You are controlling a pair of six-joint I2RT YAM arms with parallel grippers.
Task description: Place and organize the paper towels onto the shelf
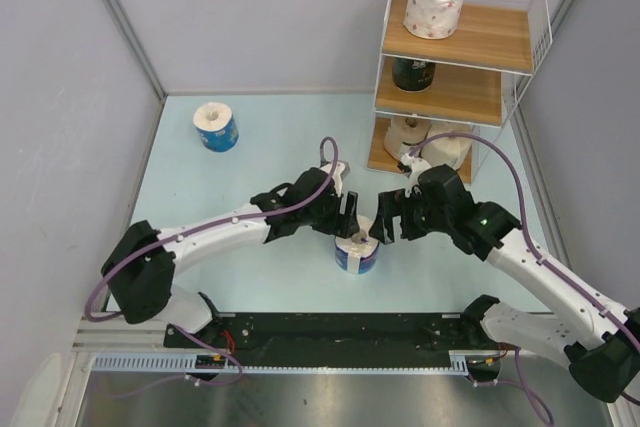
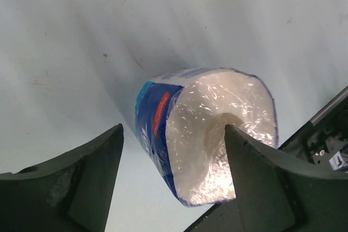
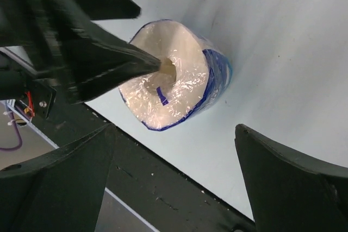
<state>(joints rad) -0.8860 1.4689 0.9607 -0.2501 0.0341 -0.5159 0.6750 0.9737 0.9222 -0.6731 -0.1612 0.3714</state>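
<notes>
Around the pale blue worktop [image 1: 260, 147], grey walls [image 1: 250, 7] are enclosing three sides, and the shelf [image 1: 495, 39] is standing in the corner well beyond the right end effector [image 3: 174, 129]. Both end effectors are gaping wide, gripping nothing. A blue-wrapped toilet paper roll [image 1: 356, 250] is standing on end between them. The left end effector [image 2: 173, 134] is straddling it, one finger at the core, the other apart from the wrapper. A second blue roll [image 1: 216, 127] is sitting well beyond the left end effector.

Left arm [image 1: 220, 225], right arm [image 1: 540, 272] angled inward; left jaws, right jaws both spread.
</notes>
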